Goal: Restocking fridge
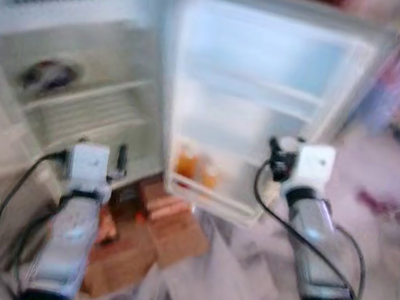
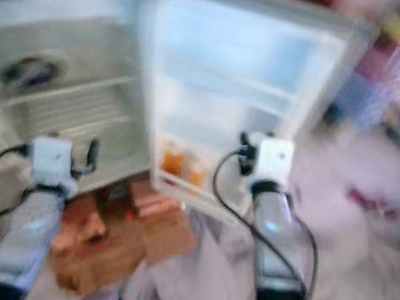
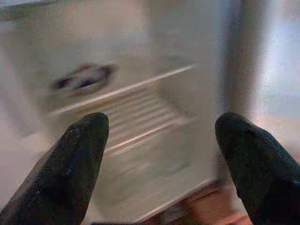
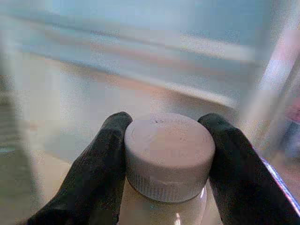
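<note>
**Bottle held by the cap, fridge door ahead**

While the head views smear with motion, the main risk sits nearest the camera: the right gripper (image 4: 166, 164) is clamped on a white-capped bottle (image 4: 168, 157), and the contact looks to be at the cap and neck alone. One black finger presses each side of the ribbed cap, the pale body hanging below between them. I judge that a jolt, or a knock of the bottle against a shelf lip, could twist it out of so high a grasp.

At the lower left of the left eye view, the left gripper (image 3: 161, 154) has its fingers spread wide with nothing between them, pointed at the fridge (image 1: 68, 79) and its wire shelves. It could clip the shelf edge if the body sways.

Further off, centre frame, the open fridge door (image 1: 260, 91) carries orange bottles (image 1: 196, 166) in its lowest rack. Crowding them there could tip one over.
</note>
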`<state>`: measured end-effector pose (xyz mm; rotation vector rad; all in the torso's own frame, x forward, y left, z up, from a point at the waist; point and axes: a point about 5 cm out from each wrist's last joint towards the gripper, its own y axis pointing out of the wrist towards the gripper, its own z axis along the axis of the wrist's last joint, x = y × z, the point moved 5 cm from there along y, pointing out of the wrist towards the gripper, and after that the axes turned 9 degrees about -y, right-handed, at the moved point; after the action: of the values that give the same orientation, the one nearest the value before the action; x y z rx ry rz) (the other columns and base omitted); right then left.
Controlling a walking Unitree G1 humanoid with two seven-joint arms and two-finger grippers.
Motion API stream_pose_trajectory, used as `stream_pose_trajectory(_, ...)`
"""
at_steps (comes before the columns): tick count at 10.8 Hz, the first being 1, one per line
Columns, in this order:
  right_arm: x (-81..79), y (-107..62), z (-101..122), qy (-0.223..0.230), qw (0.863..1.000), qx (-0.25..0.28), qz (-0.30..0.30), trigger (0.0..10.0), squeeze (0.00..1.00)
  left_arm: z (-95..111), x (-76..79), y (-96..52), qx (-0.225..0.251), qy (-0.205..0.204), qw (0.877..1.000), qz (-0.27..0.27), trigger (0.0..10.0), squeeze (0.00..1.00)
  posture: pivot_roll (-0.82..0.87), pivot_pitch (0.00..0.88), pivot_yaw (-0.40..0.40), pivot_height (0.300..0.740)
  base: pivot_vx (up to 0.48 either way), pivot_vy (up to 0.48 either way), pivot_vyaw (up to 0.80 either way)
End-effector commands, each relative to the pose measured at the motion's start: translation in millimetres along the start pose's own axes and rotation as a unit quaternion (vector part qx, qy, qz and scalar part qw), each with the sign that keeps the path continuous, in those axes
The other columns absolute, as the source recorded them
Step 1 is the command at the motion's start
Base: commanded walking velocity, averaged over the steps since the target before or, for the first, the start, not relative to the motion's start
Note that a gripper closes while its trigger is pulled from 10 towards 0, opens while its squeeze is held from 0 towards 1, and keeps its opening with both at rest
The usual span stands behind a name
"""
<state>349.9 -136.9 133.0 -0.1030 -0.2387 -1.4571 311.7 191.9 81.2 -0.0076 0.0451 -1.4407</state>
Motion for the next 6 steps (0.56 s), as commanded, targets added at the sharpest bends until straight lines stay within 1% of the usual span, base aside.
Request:
stream_pose_trajectory(1,3.6,0.1,6.2,-0.006,1.000,0.013,-0.001,10.0,0.00,6.0,8.3,-0.6,0.010,0.006,1.000,-0.015,10.0,0.00,0.07,0.059,-0.014,0.740,0.000,0.000,0.63)
stream_pose_trajectory(2,3.6,0.1,5.8,-0.006,1.000,0.012,-0.001,10.0,0.00,5.5,9.6,-1.4,0.008,0.007,1.000,-0.019,10.0,0.00,0.07,0.060,-0.015,0.740,0.000,0.000,0.56)
stream_pose_trajectory(3,4.4,0.7,6.2,0.002,1.000,0.012,-0.005,10.0,0.00,7.1,11.5,-1.5,0.012,0.011,1.000,-0.022,10.0,0.00,0.07,0.060,-0.015,0.740,0.000,-0.277,0.00)
stream_pose_trajectory(4,3.9,1.2,6.9,0.002,1.000,0.014,-0.002,10.0,0.00,7.5,12.1,-1.5,0.013,0.012,1.000,-0.024,10.0,0.00,0.07,0.059,-0.016,0.740,0.240,-0.412,0.00)
stream_pose_trajectory(5,3.6,1.6,7.6,0.002,1.000,0.016,0.000,10.0,0.00,7.6,12.0,-1.4,0.013,0.011,1.000,-0.023,10.0,0.00,0.07,0.060,-0.016,0.740,0.000,-0.424,0.00)
stream_pose_trajectory(6,4.0,1.9,7.7,0.003,1.000,0.016,0.000,10.0,0.00,7.0,12.0,-1.2,0.012,0.012,1.000,-0.022,10.0,0.00,0.07,0.060,-0.016,0.740,0.270,-0.394,0.00)
